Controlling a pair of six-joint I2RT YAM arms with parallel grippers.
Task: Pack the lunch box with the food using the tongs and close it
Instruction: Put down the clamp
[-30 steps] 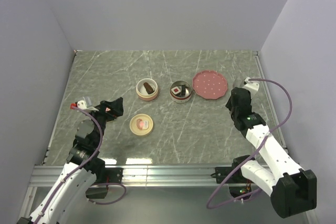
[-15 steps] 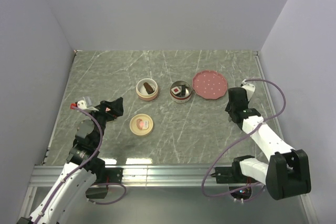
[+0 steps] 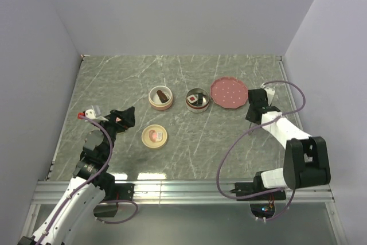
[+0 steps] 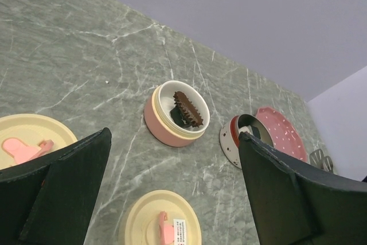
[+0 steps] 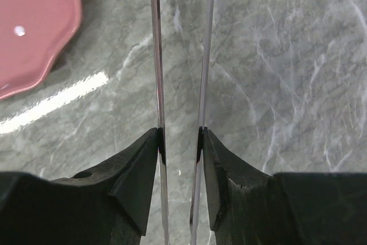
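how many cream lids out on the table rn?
2. One lid near the pink bowl; the other at the left wrist view's left edge, partly cut off. Overhead shows only the first.

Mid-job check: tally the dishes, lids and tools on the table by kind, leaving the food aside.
bowls: 2 (pink bowl, red-and-white bowl)
cream lids: 2
pink plate: 1
tongs: 1
total: 6

Left bowl (image 3: 151,99), right bowl (image 3: 198,110), plate (image 3: 229,92) in a row; lid (image 3: 155,136) in front.
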